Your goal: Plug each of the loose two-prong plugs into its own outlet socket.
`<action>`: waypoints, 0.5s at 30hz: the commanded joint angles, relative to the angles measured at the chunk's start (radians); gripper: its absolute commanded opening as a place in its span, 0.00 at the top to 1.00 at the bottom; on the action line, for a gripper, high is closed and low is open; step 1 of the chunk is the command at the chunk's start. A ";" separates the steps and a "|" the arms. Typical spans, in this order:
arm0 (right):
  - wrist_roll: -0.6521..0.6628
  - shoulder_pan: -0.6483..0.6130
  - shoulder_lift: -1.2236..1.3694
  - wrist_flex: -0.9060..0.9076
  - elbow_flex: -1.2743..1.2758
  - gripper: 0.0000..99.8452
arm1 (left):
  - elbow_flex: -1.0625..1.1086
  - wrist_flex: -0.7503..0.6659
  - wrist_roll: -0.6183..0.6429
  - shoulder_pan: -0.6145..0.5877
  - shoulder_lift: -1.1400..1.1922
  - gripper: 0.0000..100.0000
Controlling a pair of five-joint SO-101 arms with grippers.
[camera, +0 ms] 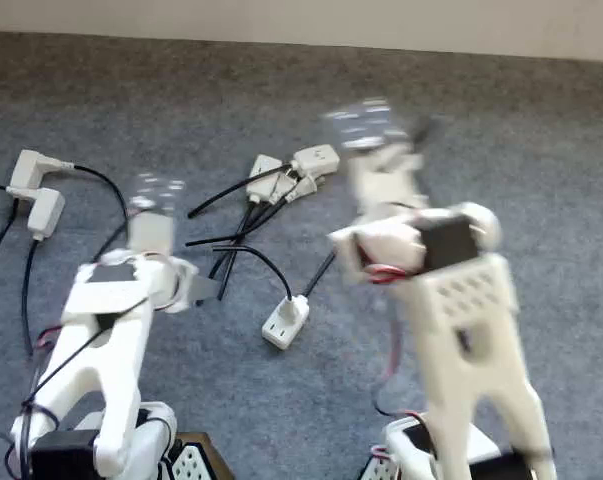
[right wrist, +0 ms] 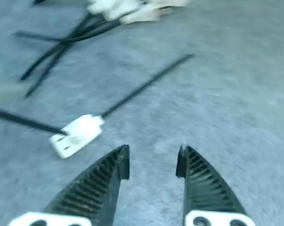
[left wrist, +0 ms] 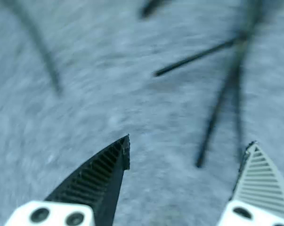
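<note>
Plug pickup hasn't started yet, as far as I can judge. Left gripper [left wrist: 189,150] hangs over the grey carpet [left wrist: 109,94] with its jaws spread wide and nothing between them. A few black cords [left wrist: 217,108] lie ahead of its fingertips, with no plug in reach.

Right gripper [right wrist: 153,157] is parted too, less wide, and also empty. Just ahead of it, off to the side of one finger, a white outlet socket [right wrist: 78,135] lies flat on the carpet by itself, with a cord running away from it. Farther out in front is the bunch of plugs and sockets [right wrist: 132,8], cords fanning back toward the gripper. The high camera also shows a joined pair [camera: 36,190] well off to the left gripper's outer side. It looks mated to me, but I can't say for certain.

So my read is we're at the reach-for-a-plug step. The next move calls for picking one loose plug out of that bunch and pinching it by the body so the prongs stay free. The other gripper should probably pin the lone socket so it doesn't skate on the carpet when the prongs push in. Telling plugs from sockets in that tangle is the hard bit.
</note>
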 commanded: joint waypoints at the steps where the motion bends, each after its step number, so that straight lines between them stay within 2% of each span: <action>1: 0.015 0.154 -0.143 -0.162 0.303 0.84 | -0.139 0.241 -0.190 0.269 -0.033 0.63; 4: 0.063 0.214 -0.211 -0.331 0.585 0.84 | -0.160 0.354 -0.264 0.415 -0.039 0.63; 7: 0.087 0.242 -0.251 -0.455 0.791 0.84 | -0.159 0.354 -0.292 0.475 -0.039 0.63; 15: 0.084 0.240 -0.265 -0.584 0.920 0.84 | -0.209 0.307 -0.259 0.524 -0.033 0.63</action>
